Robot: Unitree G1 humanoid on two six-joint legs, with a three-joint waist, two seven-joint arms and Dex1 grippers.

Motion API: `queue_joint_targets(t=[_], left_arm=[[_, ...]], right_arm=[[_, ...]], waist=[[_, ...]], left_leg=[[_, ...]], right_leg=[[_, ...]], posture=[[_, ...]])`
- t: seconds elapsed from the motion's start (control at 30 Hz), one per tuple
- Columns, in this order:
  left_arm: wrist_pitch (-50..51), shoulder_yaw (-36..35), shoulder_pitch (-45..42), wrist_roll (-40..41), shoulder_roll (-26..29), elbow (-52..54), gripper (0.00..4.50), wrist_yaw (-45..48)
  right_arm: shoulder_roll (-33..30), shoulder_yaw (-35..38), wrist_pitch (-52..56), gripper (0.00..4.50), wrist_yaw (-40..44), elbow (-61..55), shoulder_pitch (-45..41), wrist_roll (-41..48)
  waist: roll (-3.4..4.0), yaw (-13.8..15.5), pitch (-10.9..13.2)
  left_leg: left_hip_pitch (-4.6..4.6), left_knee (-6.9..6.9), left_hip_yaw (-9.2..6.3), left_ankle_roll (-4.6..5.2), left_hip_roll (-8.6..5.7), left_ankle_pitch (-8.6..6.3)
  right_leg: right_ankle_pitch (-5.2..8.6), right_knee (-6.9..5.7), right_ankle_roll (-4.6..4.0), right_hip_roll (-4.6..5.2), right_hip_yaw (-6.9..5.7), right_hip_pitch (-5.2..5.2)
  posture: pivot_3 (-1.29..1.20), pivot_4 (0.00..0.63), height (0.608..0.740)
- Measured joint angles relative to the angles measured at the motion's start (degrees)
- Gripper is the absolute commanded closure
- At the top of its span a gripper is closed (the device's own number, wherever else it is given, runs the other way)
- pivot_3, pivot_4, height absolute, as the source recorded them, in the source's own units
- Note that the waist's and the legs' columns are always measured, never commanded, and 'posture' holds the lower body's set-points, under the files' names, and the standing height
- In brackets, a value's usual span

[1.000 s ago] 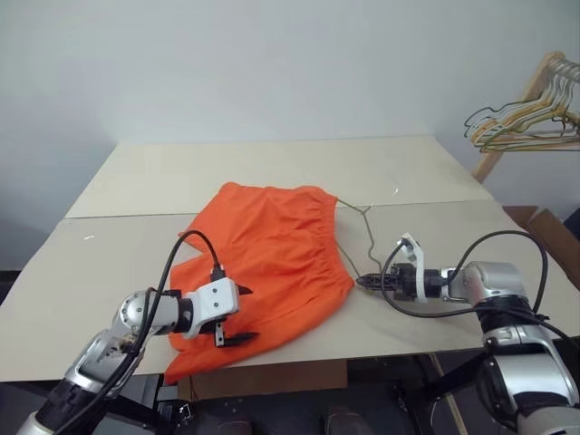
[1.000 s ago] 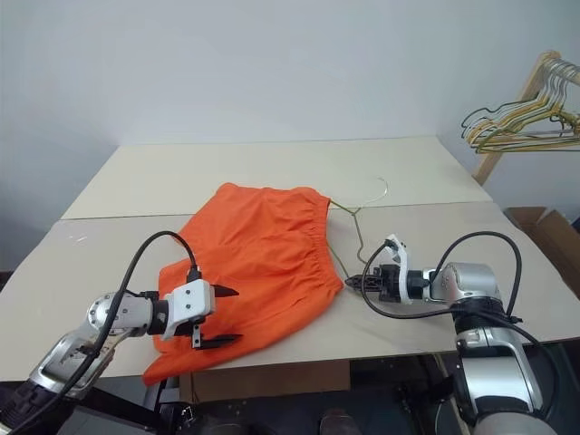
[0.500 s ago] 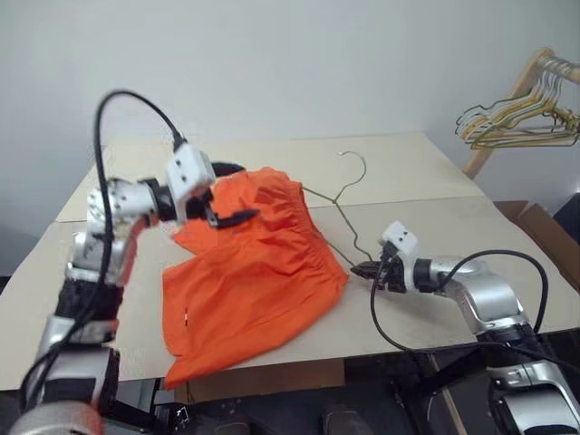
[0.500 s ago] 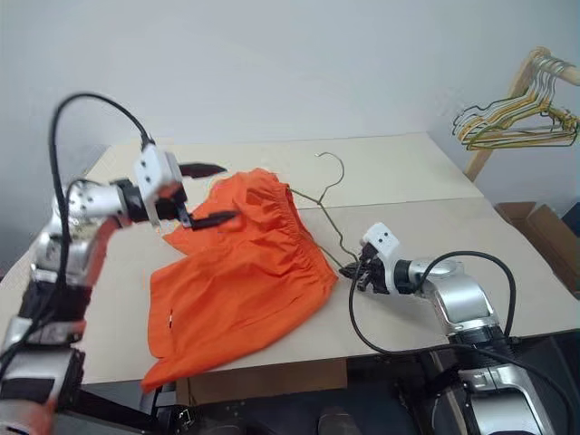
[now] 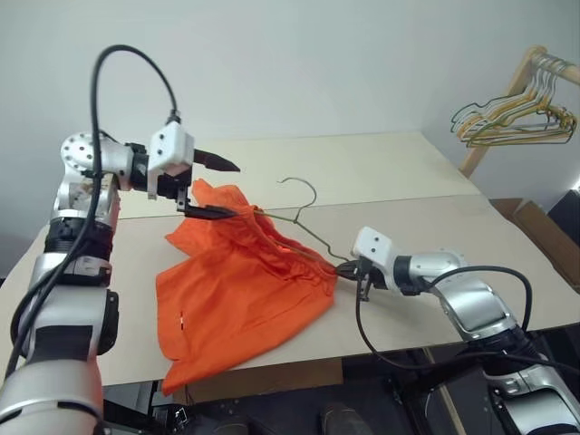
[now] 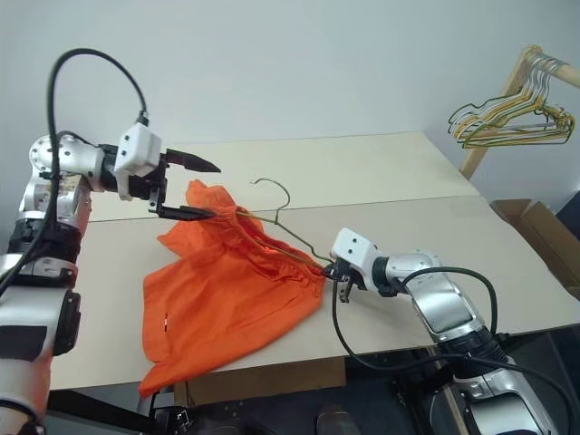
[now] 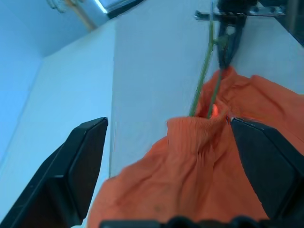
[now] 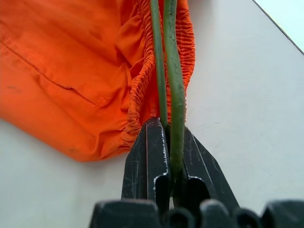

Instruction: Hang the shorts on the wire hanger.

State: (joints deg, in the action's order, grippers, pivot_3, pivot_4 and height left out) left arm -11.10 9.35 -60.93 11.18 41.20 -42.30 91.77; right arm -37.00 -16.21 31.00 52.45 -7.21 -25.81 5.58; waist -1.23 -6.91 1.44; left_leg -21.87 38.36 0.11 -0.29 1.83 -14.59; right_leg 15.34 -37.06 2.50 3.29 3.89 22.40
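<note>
From the head cameras, the left gripper (image 5: 210,188) has risen from the near edge of the bright orange soft fabric shorts (image 5: 237,304) to their far corner, and its black fingers stand wide apart. The lower finger seems to lie against the lifted waistband corner; whether it carries the cloth I cannot tell from here. The thin olive-green wire hanger (image 5: 305,237) has tipped up since a second ago: its hook is now off the beige table (image 5: 408,177), with one wire running into the gathered waistband. The right gripper (image 5: 348,269) is clamped on the hanger's near corner at the shorts' edge. A bunch of yellowish wire hangers (image 5: 507,122) hangs on a wooden rack far right.

The left wrist view shows the wide fingers (image 7: 76,166) framing a raised peak of orange cloth, with the green wire entering it.

The right wrist view shows the narrow fingers (image 8: 152,156) pinching the green wire tight, with the elastic waistband bunched just beyond.

In my judgement the hanger's arm is being threaded into the waistband, so the hanging has begun but is far from done.
</note>
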Motion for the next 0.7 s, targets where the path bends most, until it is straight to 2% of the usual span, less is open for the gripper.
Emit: queue_joint_targets(t=[0.27, 0.37, 0.7], left_arm=[[-4.9, 9.5, -1.6, -3.0, -0.1, -5.5, 0.02, 0.5], [-7.4, 9.5, -2.8, -6.3, -1.2, -9.8, 0.62, 0.5], [-7.7, 9.5, -4.2, -7.1, -3.6, -13.5, 3.59, 0.5]], right_arm=[[-0.2, -0.7, 1.6, 4.50, 1.1, -1.1, -1.2, -0.1], [-0.3, -0.8, 1.8, 4.50, 1.2, -1.6, -1.3, -0.2], [-0.4, -1.2, 2.2, 4.50, 1.4, -3.6, -1.3, -0.4]], waist=[[0.00, -0.1, 0.0], [0.00, -0.1, 0.0], [0.00, -0.1, 0.0]], left_leg=[[-0.12, 0.03, -0.03, 0.03, 0.01, -0.02], [-0.16, 0.08, -0.04, 0.04, 0.00, -0.02], [-0.38, 0.49, -0.06, 0.22, 0.01, -0.13]], right_leg=[[0.00, -0.02, 0.01, -0.01, 0.00, 0.12], [0.01, -0.03, 0.01, -0.01, -0.01, 0.12], [0.02, -0.09, 0.06, 0.00, -0.04, 0.20]], posture=[[-0.12, 0.000, 0.740], [-0.12, 0.000, 0.740], [-0.13, 0.000, 0.740]])
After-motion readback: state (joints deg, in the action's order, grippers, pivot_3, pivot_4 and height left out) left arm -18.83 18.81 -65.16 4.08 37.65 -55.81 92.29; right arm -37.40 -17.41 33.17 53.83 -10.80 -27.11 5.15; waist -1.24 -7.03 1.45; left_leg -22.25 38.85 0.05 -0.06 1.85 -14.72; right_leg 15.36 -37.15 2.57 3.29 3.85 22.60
